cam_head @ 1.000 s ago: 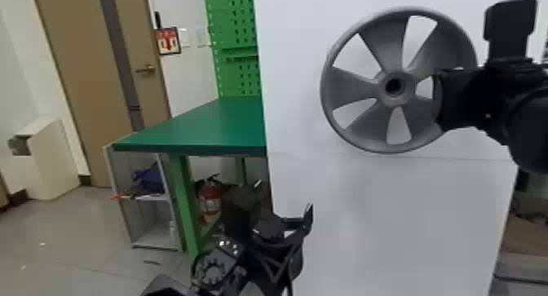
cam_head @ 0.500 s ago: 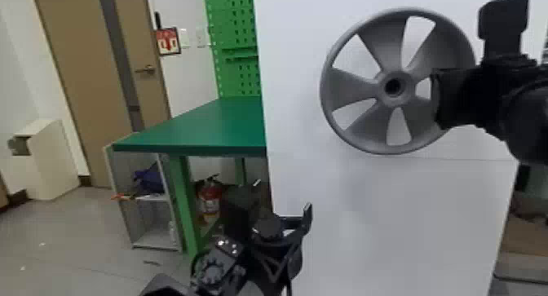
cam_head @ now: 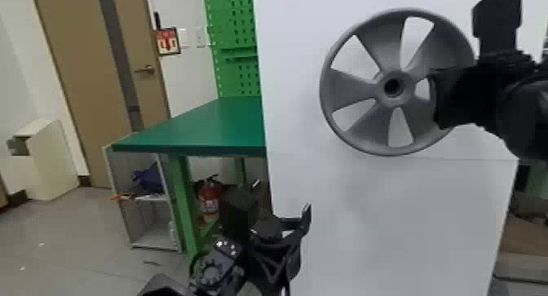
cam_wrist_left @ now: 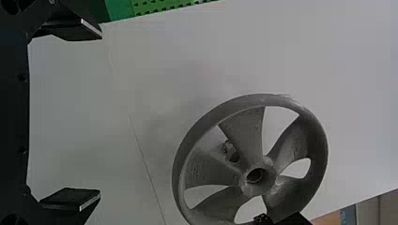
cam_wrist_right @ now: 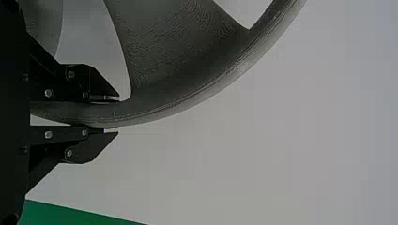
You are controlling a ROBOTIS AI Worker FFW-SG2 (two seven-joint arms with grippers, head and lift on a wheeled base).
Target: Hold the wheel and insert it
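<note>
A grey spoked wheel (cam_head: 354, 89) is held up at the upper right of the head view, its round hub facing the camera. My right gripper (cam_head: 438, 97) grips it by the rim's right side. In the right wrist view the rim (cam_wrist_right: 187, 101) passes between the two fingers of my right gripper (cam_wrist_right: 112, 115), which press on it from both sides. My left gripper (cam_head: 285, 213) is low in the head view, below and left of the wheel. In the left wrist view my left gripper (cam_wrist_left: 101, 115) has its fingers wide apart and nothing between them, with the wheel (cam_wrist_left: 244, 136) farther off.
A large white panel (cam_head: 387, 217) stands behind the wheel. To its left are a green table (cam_head: 212, 124), a green pegboard (cam_head: 234, 34) and a small shelf (cam_head: 151, 242). A red fire extinguisher (cam_head: 209, 203) is under the table.
The right gripper and the wheel have shifted very slightly left in the head view. The left arm looks nearly unchanged.
</note>
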